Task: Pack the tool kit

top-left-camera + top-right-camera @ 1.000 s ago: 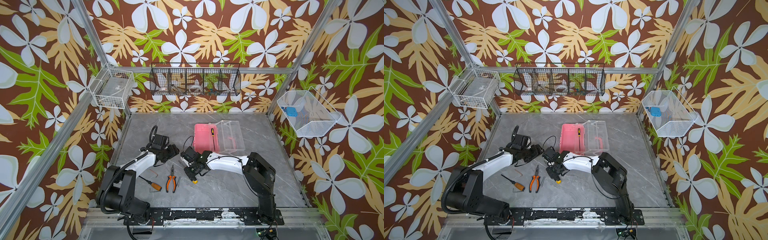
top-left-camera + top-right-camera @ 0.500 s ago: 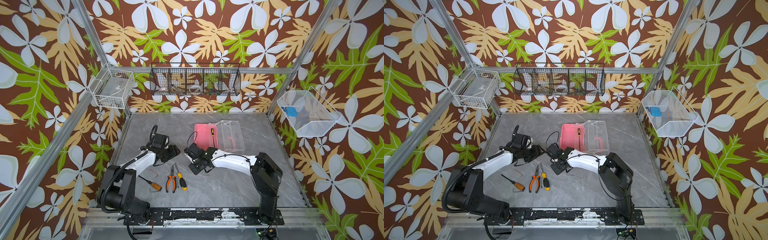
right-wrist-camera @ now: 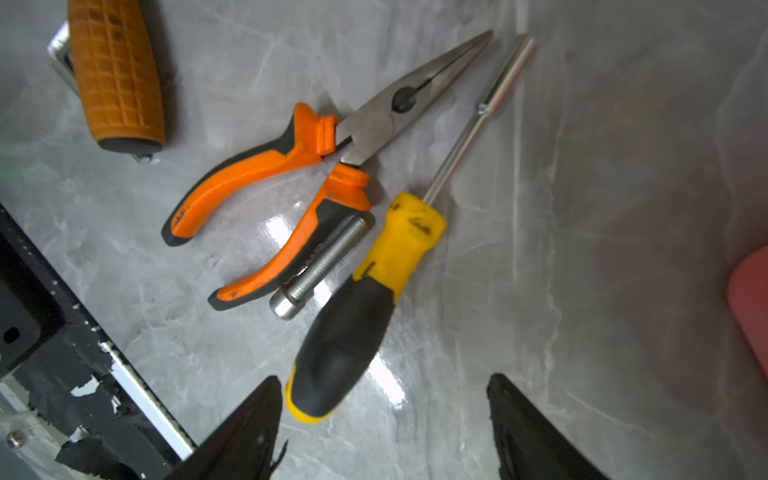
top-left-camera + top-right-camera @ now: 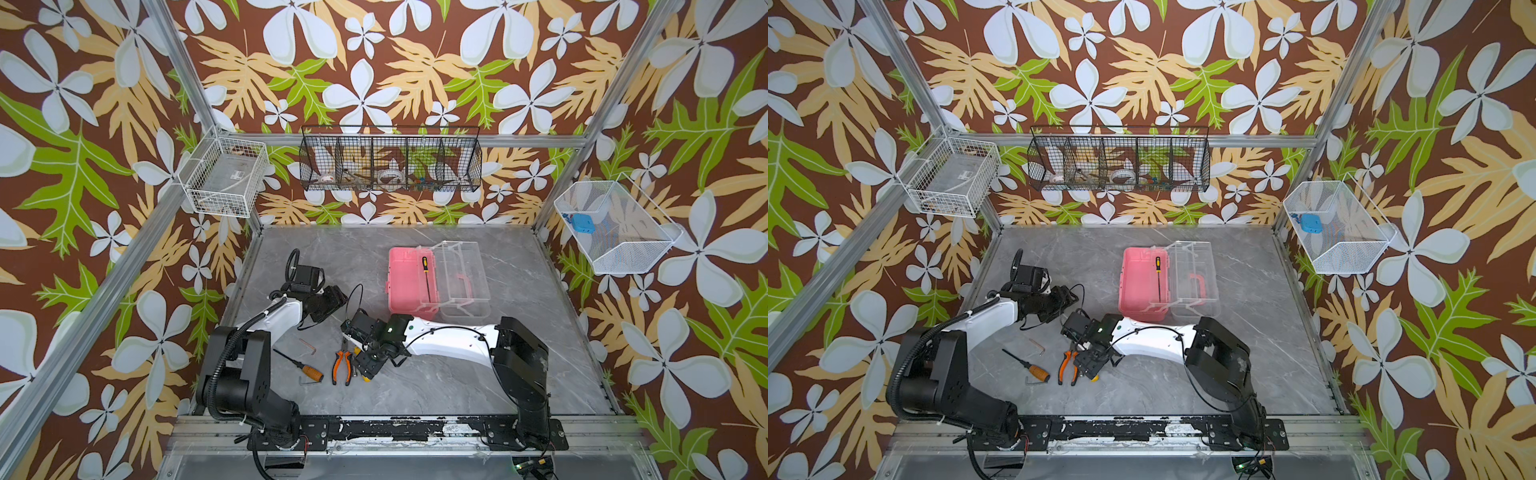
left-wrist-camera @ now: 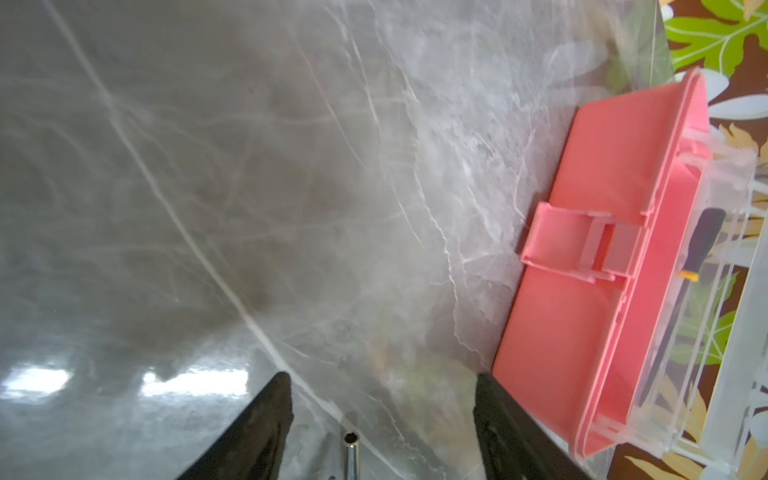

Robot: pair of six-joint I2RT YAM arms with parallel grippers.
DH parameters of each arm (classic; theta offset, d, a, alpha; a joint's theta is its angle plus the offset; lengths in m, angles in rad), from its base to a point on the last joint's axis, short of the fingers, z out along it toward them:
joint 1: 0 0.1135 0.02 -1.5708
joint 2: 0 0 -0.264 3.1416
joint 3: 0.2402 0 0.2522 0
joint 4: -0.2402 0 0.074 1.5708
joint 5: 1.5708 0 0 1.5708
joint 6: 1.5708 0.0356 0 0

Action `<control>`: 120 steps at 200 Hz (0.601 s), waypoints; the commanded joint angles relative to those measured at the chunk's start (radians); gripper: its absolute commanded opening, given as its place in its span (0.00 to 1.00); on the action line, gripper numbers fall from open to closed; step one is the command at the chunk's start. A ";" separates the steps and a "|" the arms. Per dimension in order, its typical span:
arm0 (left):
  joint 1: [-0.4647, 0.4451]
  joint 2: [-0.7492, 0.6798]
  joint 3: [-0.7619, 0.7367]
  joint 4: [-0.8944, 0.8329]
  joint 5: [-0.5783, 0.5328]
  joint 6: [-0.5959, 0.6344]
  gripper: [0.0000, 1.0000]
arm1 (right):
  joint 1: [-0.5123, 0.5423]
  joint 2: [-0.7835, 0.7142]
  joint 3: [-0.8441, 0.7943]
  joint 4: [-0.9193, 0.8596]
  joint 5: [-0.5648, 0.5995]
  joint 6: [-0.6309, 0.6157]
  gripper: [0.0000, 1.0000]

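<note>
Right gripper [image 3: 384, 377]: jaws wide, empty; yellow-black screwdriver [image 3: 353, 332] on the table just past one fingertip, pliers [image 3: 291, 166] beyond it.
Left gripper [image 5: 380, 375]: jaws wide, empty; open pink case [image 5: 602, 249] ahead.

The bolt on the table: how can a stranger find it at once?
On the grey table, toward its front edge, lie orange pliers. The bolt lies between one pliers handle and the yellow-black screwdriver beside them. Unlike its neighbours, it is short, threaded, bare metal, without a grip.
</note>
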 commanded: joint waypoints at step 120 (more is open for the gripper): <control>0.077 0.031 0.012 0.030 0.035 0.001 0.71 | -0.004 0.134 0.015 -0.035 0.149 0.007 0.50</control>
